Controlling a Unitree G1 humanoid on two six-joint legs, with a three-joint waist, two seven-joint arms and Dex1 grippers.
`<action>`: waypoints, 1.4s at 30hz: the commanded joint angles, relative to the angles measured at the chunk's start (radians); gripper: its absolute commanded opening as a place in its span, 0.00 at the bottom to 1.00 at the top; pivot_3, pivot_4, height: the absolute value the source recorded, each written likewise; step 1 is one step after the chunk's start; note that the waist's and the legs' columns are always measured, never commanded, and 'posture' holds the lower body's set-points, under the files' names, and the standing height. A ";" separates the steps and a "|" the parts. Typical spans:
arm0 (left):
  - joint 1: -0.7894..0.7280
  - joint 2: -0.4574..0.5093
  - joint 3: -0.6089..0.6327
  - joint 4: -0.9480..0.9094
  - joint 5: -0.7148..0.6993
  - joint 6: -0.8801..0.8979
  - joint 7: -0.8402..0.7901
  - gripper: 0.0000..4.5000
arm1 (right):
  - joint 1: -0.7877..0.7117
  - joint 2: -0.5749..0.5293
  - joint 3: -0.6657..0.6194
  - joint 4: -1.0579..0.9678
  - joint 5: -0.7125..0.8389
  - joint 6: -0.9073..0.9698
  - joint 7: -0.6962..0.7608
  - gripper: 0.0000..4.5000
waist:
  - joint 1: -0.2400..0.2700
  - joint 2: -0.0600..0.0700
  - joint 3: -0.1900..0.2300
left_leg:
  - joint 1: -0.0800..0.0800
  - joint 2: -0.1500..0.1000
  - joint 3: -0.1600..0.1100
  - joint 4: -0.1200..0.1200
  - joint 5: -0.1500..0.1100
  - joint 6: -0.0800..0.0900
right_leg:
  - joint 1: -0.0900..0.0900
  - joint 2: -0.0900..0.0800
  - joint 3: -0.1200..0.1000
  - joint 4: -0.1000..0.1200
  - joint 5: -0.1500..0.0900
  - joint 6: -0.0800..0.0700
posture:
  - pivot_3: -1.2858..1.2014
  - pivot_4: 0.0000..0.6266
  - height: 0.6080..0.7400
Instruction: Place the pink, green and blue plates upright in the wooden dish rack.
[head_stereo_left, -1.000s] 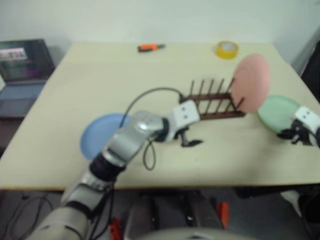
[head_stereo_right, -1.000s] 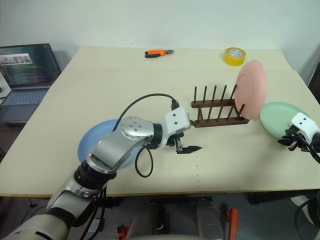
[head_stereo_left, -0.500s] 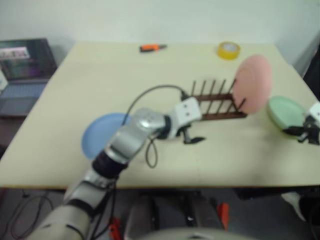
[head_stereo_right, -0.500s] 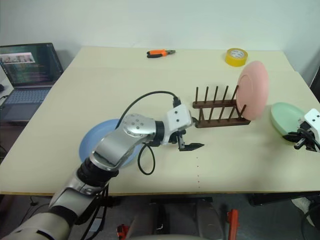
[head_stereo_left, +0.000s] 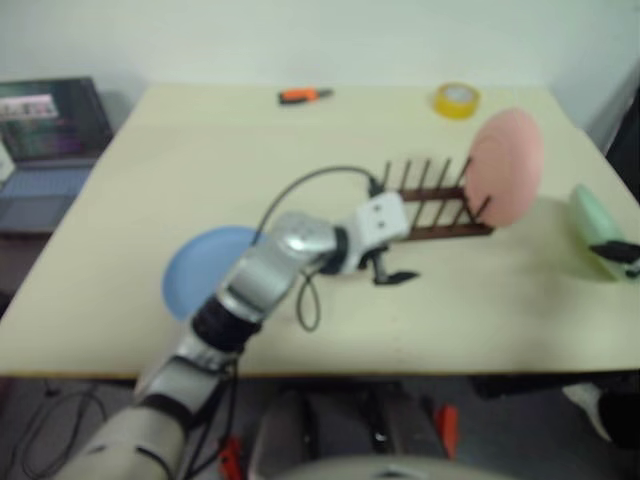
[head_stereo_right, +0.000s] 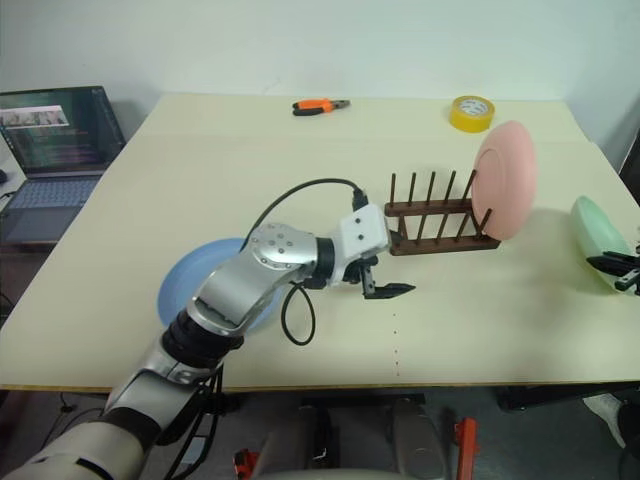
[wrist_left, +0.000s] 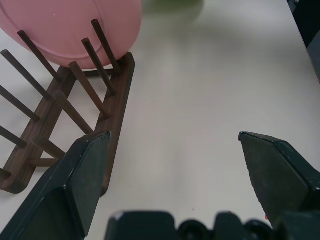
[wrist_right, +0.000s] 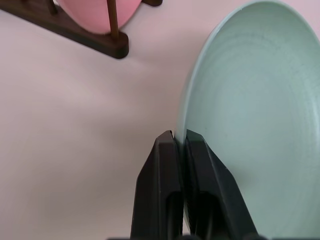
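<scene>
The wooden dish rack (head_stereo_right: 440, 222) is sitting near the middle of the pale, smooth desk (head_stereo_right: 200, 190): two dark brown base rails with rows of thin round pegs rising from them. The pink plate (head_stereo_right: 505, 180) is standing upright at the rack's right end, a plain matte disc leaning between the last pegs. The blue plate (head_stereo_right: 205, 285) is lying flat on the desk to the left, a light blue round partly hidden under the left arm.

The green plate (wrist_right: 250, 110) is being held on edge at the desk's far right side, well apart from the rack. Its mint surface is showing faint concentric rings and a thin raised rim. The right hand (wrist_right: 179, 142) is pinching that rim, its two black fingers pressed together with only the plate's edge between them.

The left hand (head_stereo_right: 385, 291) is hovering just in front of the rack's left end, its blocky black fingers (wrist_left: 82, 170) spread wide and gripping nothing.

Toward the desk's far edge, a roll of yellow tape (head_stereo_right: 469, 112) and a pair of orange-handled pliers (head_stereo_right: 318, 105) are lying. An open laptop (head_stereo_right: 55, 150) is standing beside the desk on the left.
</scene>
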 joint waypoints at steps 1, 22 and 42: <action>-0.018 0.002 0.038 -0.018 0.003 -0.026 0.007 1.00 | -0.044 -0.041 -0.077 -0.036 0.051 0.016 -0.025 0.01 | -0.001 0.000 0.000 | 0.000 0.000 0.000 0.000 0.000 0.000 | 0.000 0.000 0.000 0.000 0.000 0.000 | 0.52 0.24 1.00; -0.010 0.029 0.076 -0.032 0.001 -0.026 0.008 1.00 | -0.393 -0.060 -0.152 -0.209 0.275 0.081 -0.035 0.01 | -0.001 0.001 0.001 | -0.001 0.000 0.000 -0.002 0.000 0.000 | -0.002 0.000 0.000 -0.001 -0.001 -0.001 | 0.52 0.24 1.00; 0.043 0.095 0.115 -0.126 -0.012 0.042 0.035 1.00 | -0.627 0.285 -0.116 -0.280 0.638 0.410 -0.104 0.01 | 0.002 0.001 0.001 | -0.011 0.002 0.000 -0.002 0.000 0.000 | -0.012 0.000 -0.001 0.001 0.000 0.000 | 0.52 0.24 1.00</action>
